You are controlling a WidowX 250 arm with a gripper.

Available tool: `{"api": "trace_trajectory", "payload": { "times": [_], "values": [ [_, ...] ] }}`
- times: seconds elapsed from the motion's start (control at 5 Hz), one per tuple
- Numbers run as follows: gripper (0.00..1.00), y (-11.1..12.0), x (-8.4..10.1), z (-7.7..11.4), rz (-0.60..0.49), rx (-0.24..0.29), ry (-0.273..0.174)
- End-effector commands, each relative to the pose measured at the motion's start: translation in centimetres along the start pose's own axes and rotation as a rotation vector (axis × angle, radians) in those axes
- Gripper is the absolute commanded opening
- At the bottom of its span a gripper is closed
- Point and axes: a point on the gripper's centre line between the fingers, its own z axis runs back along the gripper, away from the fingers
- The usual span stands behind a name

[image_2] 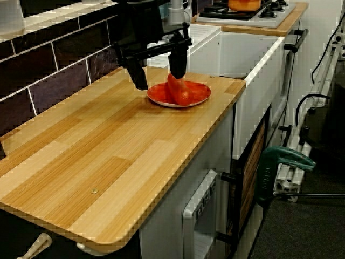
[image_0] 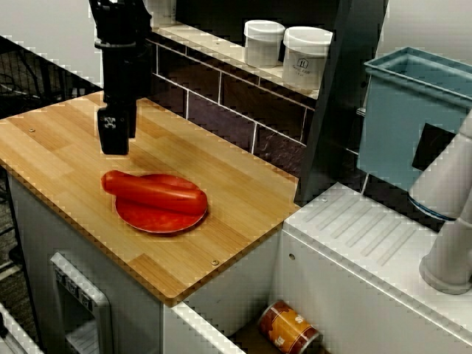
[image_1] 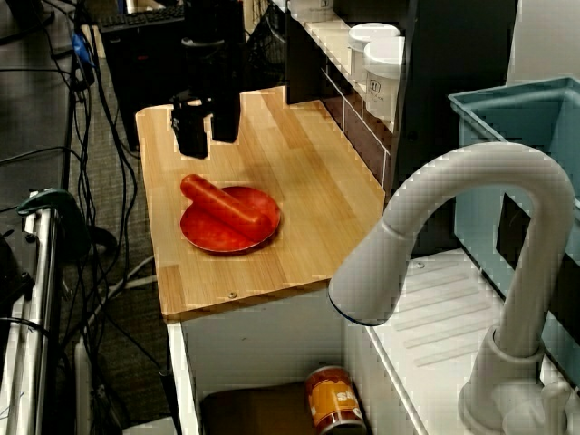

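My tool (image_2: 159, 69) hangs open and empty, fingers spread, just above one end of the red sausage (image_0: 155, 192). This smooth, rounded cylinder lies across a glossy round red plate (image_0: 158, 220) on the wood-grain bench (image_0: 59, 147), near its sink-side edge.

The arm above the gripper (image_2: 159, 75) runs off the top edge in every view, and from the sink side its fingers (image_0: 114, 136) overlap, hiding the gap between them. In the low view along the counter, one finger covers the far end of the red sausage (image_2: 182, 93) just below it, which in turn hides the middle of the plate (image_2: 156, 95). Lettering on the jars (image_0: 306, 55) behind the fingers is too small to read.
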Motion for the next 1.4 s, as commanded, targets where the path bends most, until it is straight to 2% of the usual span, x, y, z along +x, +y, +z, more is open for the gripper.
{"api": "trace_trajectory", "payload": {
  "times": [0.0,0.2,0.4,0.6,0.8,1.0,1.2],
  "values": [
    [1.00,2.1,-3.4,3.7,0.017,0.055,-0.071],
    [1.00,2.8,-4.0,4.2,0.027,0.078,-0.080],
    [1.00,2.9,-3.6,4.2,0.016,0.047,-0.064],
    [1.00,1.8,-2.7,3.3,0.042,0.045,-0.003],
    [1.00,0.9,-2.3,2.8,0.003,0.063,-0.008],
    [1.00,-0.5,-1.9,2.5,-0.053,0.050,0.014],
    [1.00,-2.6,-1.1,1.8,-0.090,0.065,0.022]
  ]
}}
